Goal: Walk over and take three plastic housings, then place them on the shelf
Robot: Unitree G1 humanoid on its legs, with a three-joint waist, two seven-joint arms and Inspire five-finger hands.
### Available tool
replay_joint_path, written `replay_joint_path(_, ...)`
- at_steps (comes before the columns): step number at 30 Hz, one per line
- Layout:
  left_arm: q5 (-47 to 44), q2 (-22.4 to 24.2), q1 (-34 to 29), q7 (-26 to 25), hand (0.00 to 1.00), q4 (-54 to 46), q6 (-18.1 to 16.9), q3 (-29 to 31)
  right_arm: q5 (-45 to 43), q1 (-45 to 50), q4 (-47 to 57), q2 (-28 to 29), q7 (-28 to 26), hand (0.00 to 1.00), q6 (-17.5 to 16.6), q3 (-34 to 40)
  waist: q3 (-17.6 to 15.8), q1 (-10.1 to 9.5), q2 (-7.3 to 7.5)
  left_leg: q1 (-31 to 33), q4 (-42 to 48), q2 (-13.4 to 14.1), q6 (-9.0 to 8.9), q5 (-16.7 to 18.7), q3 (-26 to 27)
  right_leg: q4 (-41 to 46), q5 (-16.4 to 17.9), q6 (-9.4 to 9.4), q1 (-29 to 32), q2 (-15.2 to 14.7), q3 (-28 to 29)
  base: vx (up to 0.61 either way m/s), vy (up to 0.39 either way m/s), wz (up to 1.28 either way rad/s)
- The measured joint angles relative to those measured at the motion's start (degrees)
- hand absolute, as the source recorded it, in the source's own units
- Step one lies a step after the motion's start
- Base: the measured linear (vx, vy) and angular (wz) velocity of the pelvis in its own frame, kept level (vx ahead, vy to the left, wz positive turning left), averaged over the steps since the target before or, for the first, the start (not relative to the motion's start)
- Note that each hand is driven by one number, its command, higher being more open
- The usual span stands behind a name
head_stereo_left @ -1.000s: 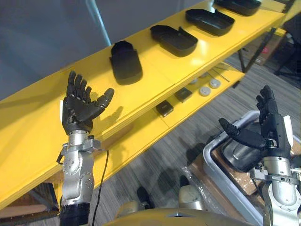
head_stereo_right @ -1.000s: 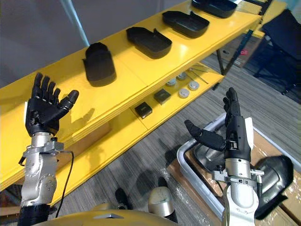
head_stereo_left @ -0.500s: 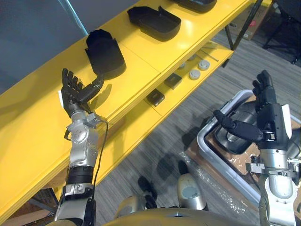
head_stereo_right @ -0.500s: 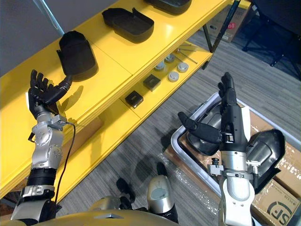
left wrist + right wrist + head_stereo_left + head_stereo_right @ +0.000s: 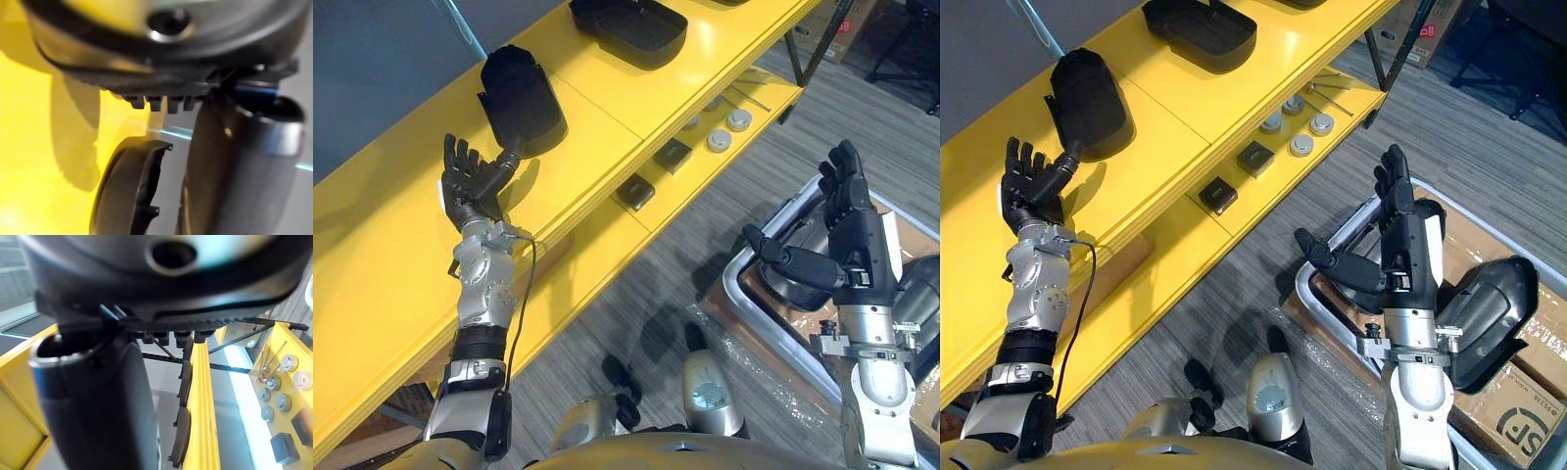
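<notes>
"Why's the left hand (image 5: 470,181) splayed and empty?"
"It's beside the shelf (image 5: 607,137); a housing (image 5: 519,98) lies at its one o'clock, maybe touching the thumb. The right hand (image 5: 847,230) is loose too, above the bin (image 5: 732,294), probably lining up on the housings (image 5: 1489,313) there."

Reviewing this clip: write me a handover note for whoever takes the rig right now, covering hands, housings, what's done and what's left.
Left hand: open, holding nothing, raised over the yellow shelf, thumb pointing towards the nearest black plastic housing.
Right hand: open, holding nothing, above the grey floor bin.
Done: at least three housings lie on the shelf's top board, with the others farther along.
Left: spare housings sit in the bin.
</notes>
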State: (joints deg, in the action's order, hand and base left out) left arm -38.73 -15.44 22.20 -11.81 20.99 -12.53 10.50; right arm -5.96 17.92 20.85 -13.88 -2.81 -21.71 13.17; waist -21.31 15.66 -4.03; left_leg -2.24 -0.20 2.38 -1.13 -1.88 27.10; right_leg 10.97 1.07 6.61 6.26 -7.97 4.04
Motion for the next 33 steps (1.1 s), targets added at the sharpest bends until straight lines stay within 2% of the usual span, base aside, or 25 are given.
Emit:
replay_joint_path(9, -7.31, -1.74, 0.23, 6.29, 1.00, 2.49, 0.09, -0.17, -0.04, 1.05, 1.67, -0.01, -0.08, 1.00, 0.00, -0.37, -0.10, -0.32, 0.00, -0.11, 0.17, 0.05, -0.01, 0.00, 0.03, 0.16, -0.02, 0.02, -0.15, -0.34, -0.01, 0.00, 0.000, 0.00)
replay_joint_path(18, -15.48, -3.23, -0.23, 17.51, 1.00, 4.44, 1.85, -1.88, -0.09, 0.98, 1.67, -2.38, -0.47, 1.00, 0.01, -0.37, -0.75, -0.25, -0.39, -0.34, 1.01, 0.01, 0.10, 0.27, -0.06, 0.73, 0.07, 0.12, -0.46, -0.63, -0.09, 0.00, 0.000, 0.00)
replay_joint_path(28, -17.42, -4.64, -0.56, 23.74, 1.00, 4.42, 4.44, -6.95, -0.09, 1.55, 1.58, -2.39, -0.65, 1.00, 0.05, -0.33, -0.82, 0.75, -0.56, -1.21, 1.00, -0.01, 0.03, 0.29, -0.08, -0.10, 0.01, 0.65, -1.41, -0.66, -0.16, 0.00, -0.006, -0.01)
replay_joint_path(33, -17.43, -4.75, -0.55, 24.86, 1.00, 4.34, 5.05, -7.69, -0.13, 1.68, 1.44, -2.39, -0.66, 1.00, 0.06, -0.32, -0.81, 1.36, -0.57, -1.25, 1.03, -0.01, 0.09, 0.25, -0.09, -0.16, -0.05, 0.72, -1.49, -0.68, -0.15, 0.00, 0.000, 0.00)
